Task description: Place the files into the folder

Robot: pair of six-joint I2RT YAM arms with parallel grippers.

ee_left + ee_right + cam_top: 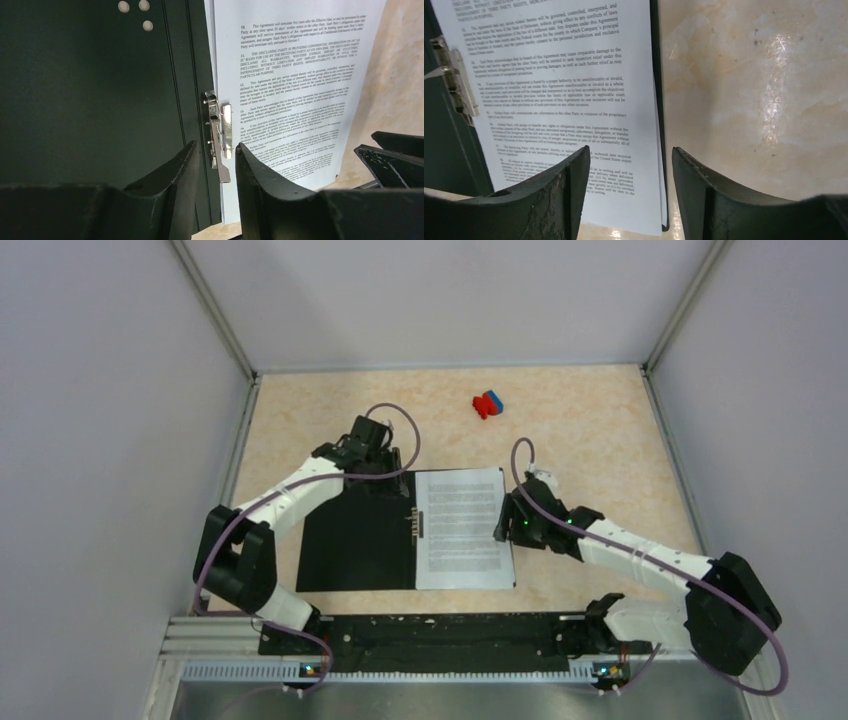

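Note:
The folder (355, 540) lies open on the table, black inside up. The files (462, 528), white sheets of dense black text, lie on its right half beside the metal clip (415, 522). My left gripper (383, 472) hovers over the folder's far edge near the spine, open and empty; in its wrist view (215, 150) the clip (220, 132) shows between the fingers. My right gripper (503, 528) is at the sheets' right edge, open and empty; its wrist view (630, 155) shows the files (564, 100) and the folder's black edge (657, 100) between the fingers.
A small red-and-blue object (488, 404) lies at the far side of the beige table. Grey walls enclose the table on three sides. A metal rail (400, 665) runs along the near edge by the arm bases.

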